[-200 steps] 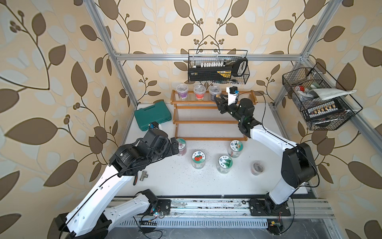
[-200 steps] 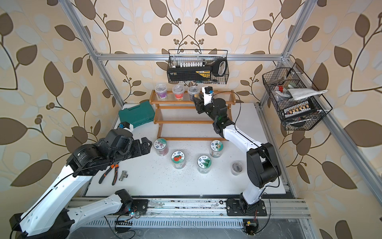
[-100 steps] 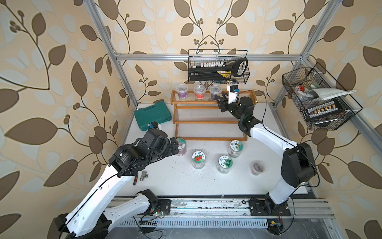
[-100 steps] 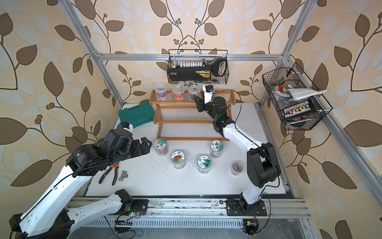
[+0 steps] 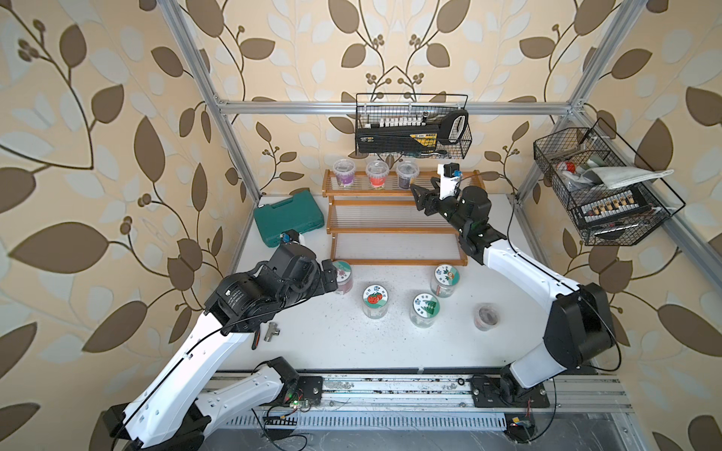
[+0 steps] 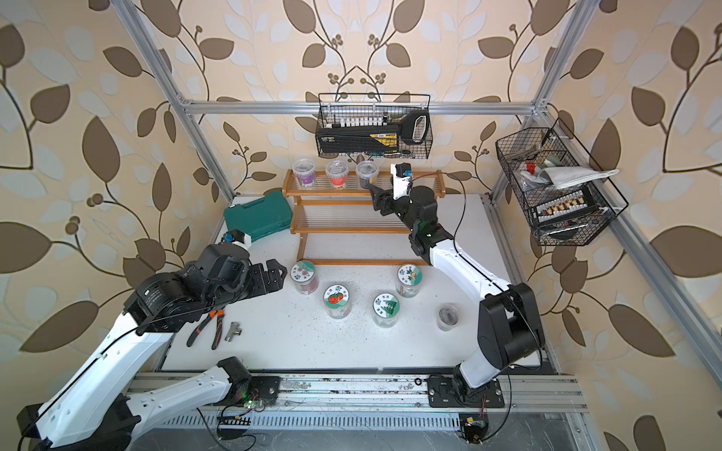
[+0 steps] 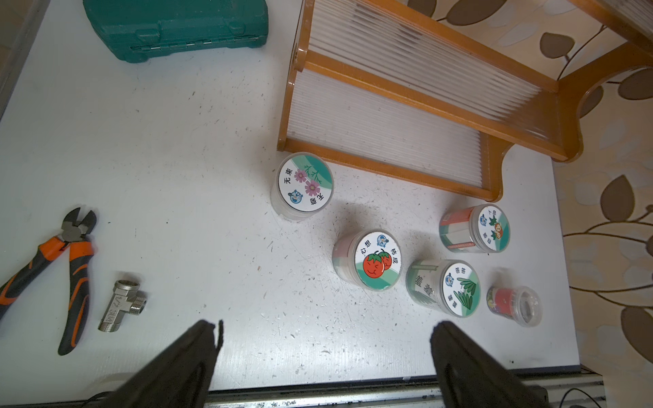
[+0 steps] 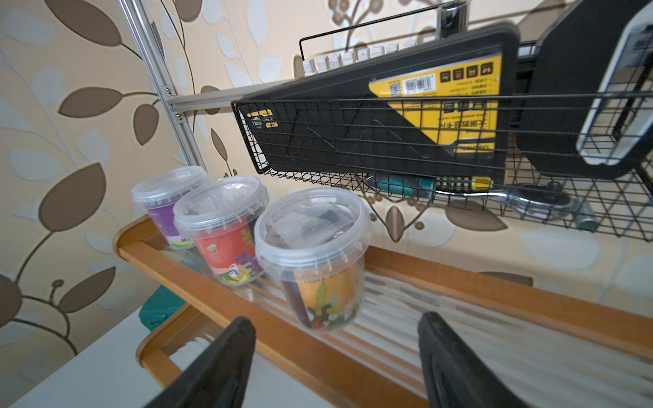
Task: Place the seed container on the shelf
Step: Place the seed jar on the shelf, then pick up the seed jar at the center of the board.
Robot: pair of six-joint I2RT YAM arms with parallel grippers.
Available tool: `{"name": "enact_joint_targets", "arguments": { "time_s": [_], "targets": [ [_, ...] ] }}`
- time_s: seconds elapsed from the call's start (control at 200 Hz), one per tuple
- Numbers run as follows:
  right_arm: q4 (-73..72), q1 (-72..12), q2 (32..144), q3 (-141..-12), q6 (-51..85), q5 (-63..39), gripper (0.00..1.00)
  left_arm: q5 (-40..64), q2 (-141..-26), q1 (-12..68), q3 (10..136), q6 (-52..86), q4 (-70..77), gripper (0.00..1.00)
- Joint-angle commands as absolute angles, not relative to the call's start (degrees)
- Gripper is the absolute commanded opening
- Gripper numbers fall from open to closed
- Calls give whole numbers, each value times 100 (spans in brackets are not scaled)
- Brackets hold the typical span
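**Shelved, yet easily toppled**

The clear lidded plastic seed container [image 8: 312,258] stands on the orange-brown stepped wooden shelf's [image 5: 394,261] top tier. The right pincer [image 8: 335,318], apart, is just beside it; a skewed retreat could topple it. The left pincer [image 7: 325,326] is apart too.

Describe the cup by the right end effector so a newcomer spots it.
Find the shelf at the back of the table. Three clear cups line its top tier; yours is the end cup by the right end effector. Its label is orange, unlike the red cup and purple cup.
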State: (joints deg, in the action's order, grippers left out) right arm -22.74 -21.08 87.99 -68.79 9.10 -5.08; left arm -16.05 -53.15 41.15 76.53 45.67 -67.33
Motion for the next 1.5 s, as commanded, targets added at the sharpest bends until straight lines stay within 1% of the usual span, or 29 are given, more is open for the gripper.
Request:
{"name": "enact_joint_targets", "arguments": {
  "time_s": [0.0,0.075,0.17,0.32,0.435,0.515,0.635,0.715,0.765,0.855,1.15,1.3,1.495],
  "targets": [
    [-1984,-2072,8192,-6589,1123,-447,80,-1563,-5133,4026,7726,4401,-6494,98],
    [-1565,-2046,7843,-6529,1197,-453,82,-1553,-5046,4025,7729,4370,-6402,98],
    [-704,-1989,7488,-6653,1331,-464,85,-1452,-5051,4025,7753,4304,-6364,98],
    [887,-1922,7094,-7013,1462,-644,99,-1022,-5124,4025,7796,4044,-6237,98],
    [1909,-1881,6867,-7190,1533,-798,99,-284,-5013,4026,7561,3842,-5748,98],
    [2487,-1846,6717,-7207,1582,-825,99,-19,-5067,4030,7531,3866,-5595,98],
    [3381,-1672,6548,-7295,1693,-822,99,426,-5340,4025,7533,3871,-5454,98],
    [3903,-1501,6436,-7337,1779,-840,99,991,-5573,4062,7435,3902,-5136,98],
    [4193,-1390,6335,-7344,1813,-842,99,1128,-5739,4160,7371,3957,-4907,98],
    [4623,-1179,6146,-7360,1869,-806,99,1087,-6111,4510,7441,3973,-4671,98],
    [5415,-694,5501,-7196,1845,-565,99,409,-7628,5883,8207,3739,-3958,98],
    [5689,-597,5322,-7283,1893,-394,99,4,-8564,6399,8665,3558,-3741,98],
    [6057,-497,5248,-7423,1901,-62,99,-451,-9497,6874,8863,3384,-3100,98]
  ]
}}
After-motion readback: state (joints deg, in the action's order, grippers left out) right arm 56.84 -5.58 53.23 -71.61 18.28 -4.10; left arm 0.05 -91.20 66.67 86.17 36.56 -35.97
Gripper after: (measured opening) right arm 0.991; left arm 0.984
